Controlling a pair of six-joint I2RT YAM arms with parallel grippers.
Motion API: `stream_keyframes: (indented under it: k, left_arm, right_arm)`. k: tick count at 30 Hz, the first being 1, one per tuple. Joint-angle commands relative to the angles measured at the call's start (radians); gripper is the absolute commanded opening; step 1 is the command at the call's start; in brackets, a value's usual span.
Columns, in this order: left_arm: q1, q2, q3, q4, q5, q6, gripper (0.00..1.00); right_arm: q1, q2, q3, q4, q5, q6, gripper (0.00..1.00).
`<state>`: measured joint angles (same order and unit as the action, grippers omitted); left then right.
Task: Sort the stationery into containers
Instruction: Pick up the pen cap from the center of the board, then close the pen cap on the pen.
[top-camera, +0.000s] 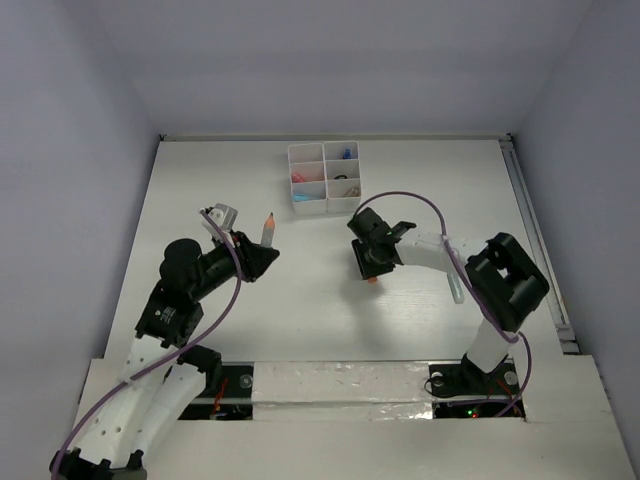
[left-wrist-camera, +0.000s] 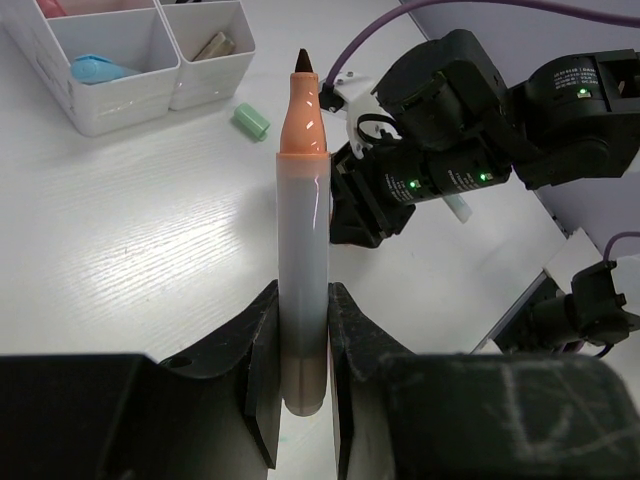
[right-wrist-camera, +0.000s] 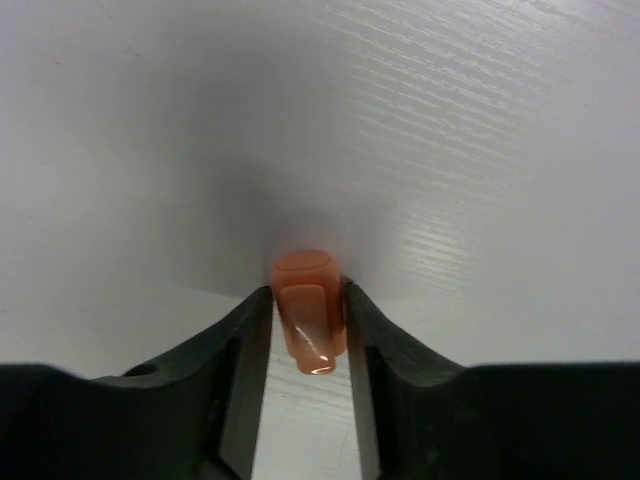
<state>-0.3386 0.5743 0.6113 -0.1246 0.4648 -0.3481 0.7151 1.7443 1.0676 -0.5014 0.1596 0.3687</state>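
My left gripper (top-camera: 258, 256) is shut on an uncapped marker (top-camera: 267, 231) with a grey barrel, orange neck and dark tip, held upright above the table; the left wrist view shows the barrel (left-wrist-camera: 303, 230) pinched between the fingers (left-wrist-camera: 262, 360). My right gripper (top-camera: 371, 268) points down at the table and is closing on a small orange cap (right-wrist-camera: 310, 312), which also shows in the top view (top-camera: 372, 281). The white six-compartment organiser (top-camera: 309, 205) stands at the back centre, holding pink, blue and dark items. It also shows in the left wrist view (left-wrist-camera: 120, 105).
A pale-green bit (left-wrist-camera: 251, 121) lies on the table in front of the organiser. A light-blue item (left-wrist-camera: 100, 68) and a tan item (left-wrist-camera: 213, 45) sit in its compartments. A pale marker (top-camera: 455, 288) lies beside the right arm (top-camera: 500, 280). A rail (top-camera: 540, 250) runs along the table's right edge.
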Motion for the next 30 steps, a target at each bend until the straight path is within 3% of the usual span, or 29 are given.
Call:
stream_keyframes:
  k: [1, 3, 4, 7, 11, 15, 23, 30]
  left_arm:
    - [-0.002, 0.002, 0.022, 0.040, 0.018, 0.012, 0.00]
    - [-0.002, 0.006, 0.022, 0.042, 0.021, 0.014, 0.00]
    - [-0.002, 0.006, 0.022, 0.042, 0.021, 0.014, 0.00]
    - [-0.002, 0.009, 0.022, 0.046, 0.029, 0.014, 0.00]
    - [-0.002, 0.021, 0.019, 0.048, 0.035, 0.014, 0.00]
    - [-0.002, 0.028, 0.018, 0.048, 0.037, 0.012, 0.00]
    - [-0.002, 0.038, 0.013, 0.040, -0.009, 0.005, 0.00]
    - [-0.002, 0.026, 0.016, 0.033, -0.054, -0.002, 0.00]
  right_arm:
    - [0.007, 0.027, 0.019, 0.008, -0.005, -0.017, 0.38]
    - [0.007, 0.027, 0.017, 0.011, -0.003, -0.020, 0.24]
    - [0.007, 0.017, 0.018, 0.014, 0.000, -0.020, 0.10]
    - [0.007, -0.035, 0.014, 0.063, 0.000, -0.019, 0.00]
    - [0.007, -0.230, 0.041, 0.214, -0.084, -0.028, 0.00]
    - [0.007, -0.327, 0.097, 0.410, -0.222, 0.044, 0.00]
    - [0.038, -0.260, 0.222, 0.777, -0.261, 0.290, 0.00]
    - [0.096, -0.122, 0.373, 0.817, -0.288, 0.378, 0.00]
